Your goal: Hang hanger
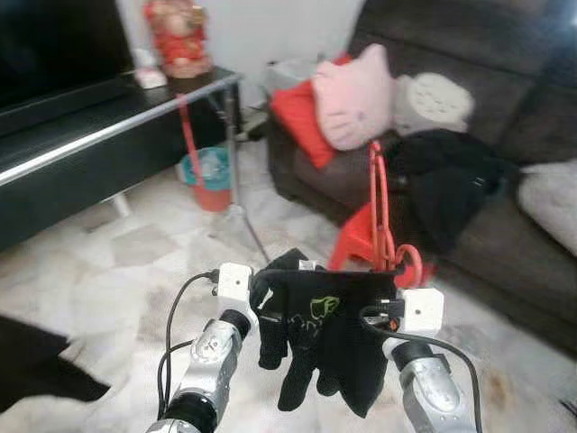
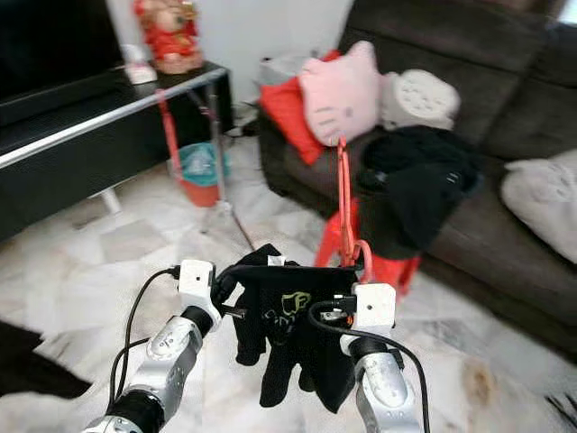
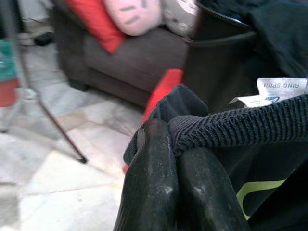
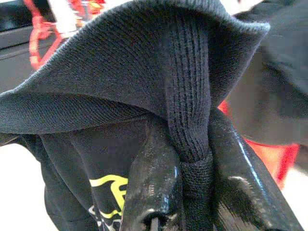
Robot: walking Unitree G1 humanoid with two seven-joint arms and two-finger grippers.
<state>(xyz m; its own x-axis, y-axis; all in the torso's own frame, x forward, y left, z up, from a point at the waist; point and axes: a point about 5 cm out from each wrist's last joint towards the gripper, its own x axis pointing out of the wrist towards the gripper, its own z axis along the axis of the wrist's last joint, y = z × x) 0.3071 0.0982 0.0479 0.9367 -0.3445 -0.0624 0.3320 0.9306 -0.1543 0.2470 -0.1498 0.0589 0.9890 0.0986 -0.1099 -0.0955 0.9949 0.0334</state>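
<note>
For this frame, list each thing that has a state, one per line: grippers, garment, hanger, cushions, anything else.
Left gripper: jaws shut on the black garment's ribbed edge.
Right gripper: jaws shut on the ribbed edge too.
Black garment: held up between both grippers, hanging slack.
Red hanger: upright behind the garment, not hung.
Pink cushion: propped against the sofa back.
Dark clothing: draped over a black bin in front of the sofa.

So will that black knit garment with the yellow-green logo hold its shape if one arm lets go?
Probably not: the black knit garment sags limply between the left gripper and right gripper. Its ribbed collar bunches in the jaws, so it likely grips well.
</note>
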